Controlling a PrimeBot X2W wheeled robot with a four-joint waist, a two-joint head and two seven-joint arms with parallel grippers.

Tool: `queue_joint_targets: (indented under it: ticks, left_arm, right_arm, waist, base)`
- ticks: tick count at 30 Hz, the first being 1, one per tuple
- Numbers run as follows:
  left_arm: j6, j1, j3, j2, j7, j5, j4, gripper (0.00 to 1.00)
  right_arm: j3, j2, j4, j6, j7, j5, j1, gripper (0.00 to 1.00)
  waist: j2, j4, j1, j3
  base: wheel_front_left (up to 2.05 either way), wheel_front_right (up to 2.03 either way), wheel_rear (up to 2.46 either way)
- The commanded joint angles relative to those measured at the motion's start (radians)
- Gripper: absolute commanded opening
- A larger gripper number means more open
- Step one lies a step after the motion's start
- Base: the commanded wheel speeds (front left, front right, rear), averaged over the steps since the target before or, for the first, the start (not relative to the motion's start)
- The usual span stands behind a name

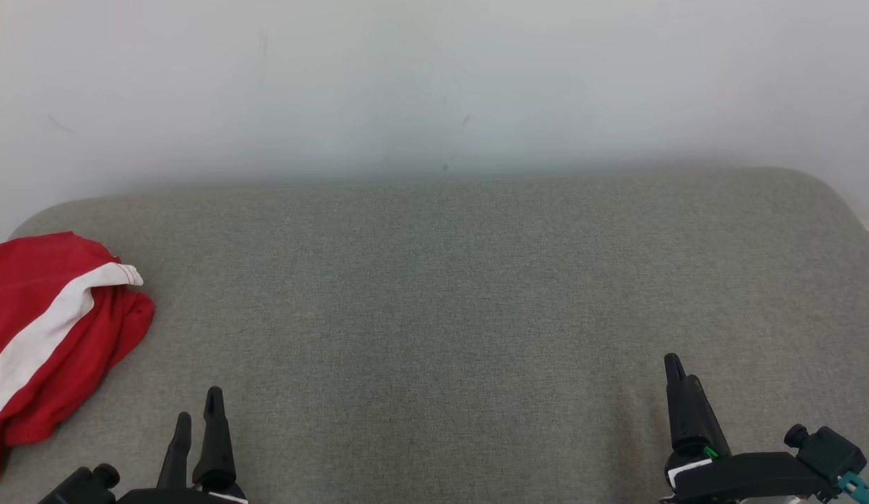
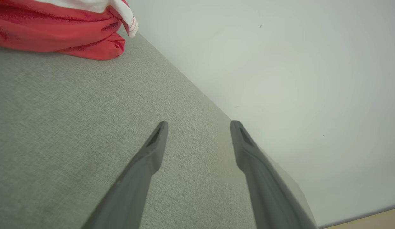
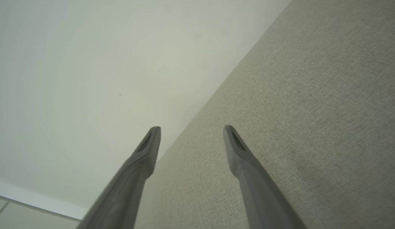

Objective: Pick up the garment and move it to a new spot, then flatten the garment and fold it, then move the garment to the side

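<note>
The crumpled red cloth garment with a white stripe (image 1: 56,336) lies at the left edge of the grey upholstered surface (image 1: 434,294), its length slanting from far-right to near-left. It sits near the left gripper (image 1: 199,404), ahead and leftward, and well apart from the right gripper (image 1: 681,369). Both grippers stand wide and empty.

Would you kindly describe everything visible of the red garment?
The garment is red soft-looking fabric with a broad white stripe running across it. It lies crumpled in a loose, bunched heap, unfolded, at the far left of the grey upholstered surface, partly cut off by the head view's edge. It rests on that surface; nothing else visibly touches it.
</note>
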State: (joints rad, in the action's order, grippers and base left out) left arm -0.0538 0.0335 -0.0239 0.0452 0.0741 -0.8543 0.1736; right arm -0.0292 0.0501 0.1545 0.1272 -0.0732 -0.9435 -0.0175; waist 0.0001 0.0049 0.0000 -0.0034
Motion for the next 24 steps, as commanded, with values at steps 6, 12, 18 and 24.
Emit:
queue_joint_targets:
  ticks: [6, 12, 18, 24]
  left_arm:
    - [0.022, -0.002, 0.01, 0.006, 0.025, 0.136, -0.024, 1.0]
    - [0.053, -0.01, 0.021, 0.013, 0.043, 0.241, -0.04, 1.0]
    - [0.072, -0.017, 0.04, 0.027, 0.061, 0.318, -0.048, 1.0]
    - [0.078, -0.024, 0.053, 0.041, 0.077, 0.378, -0.053, 1.0]
  right_arm:
    - [0.005, 0.0, -0.031, 0.003, -0.026, 0.129, 0.003, 1.0]
    - [0.009, 0.0, -0.045, 0.004, -0.045, 0.236, 0.009, 1.0]
    - [0.012, 0.0, -0.048, 0.004, -0.062, 0.334, 0.015, 1.0]
    - [0.013, 0.0, -0.052, 0.004, -0.078, 0.412, 0.02, 1.0]
  waist:
    - [-0.0001, 0.002, 0.0, 0.0]
    - [-0.0001, 0.003, 0.0, 0.0]
    - [-0.0001, 0.004, 0.0, -0.001]
    - [-0.0001, 0.006, 0.0, -0.001]
  base:
    - [0.0, 0.0, 0.0]
    - [0.0, 0.0, 0.0]
    - [0.0, 0.0, 0.0]
    - [0.0, 0.0, 0.0]
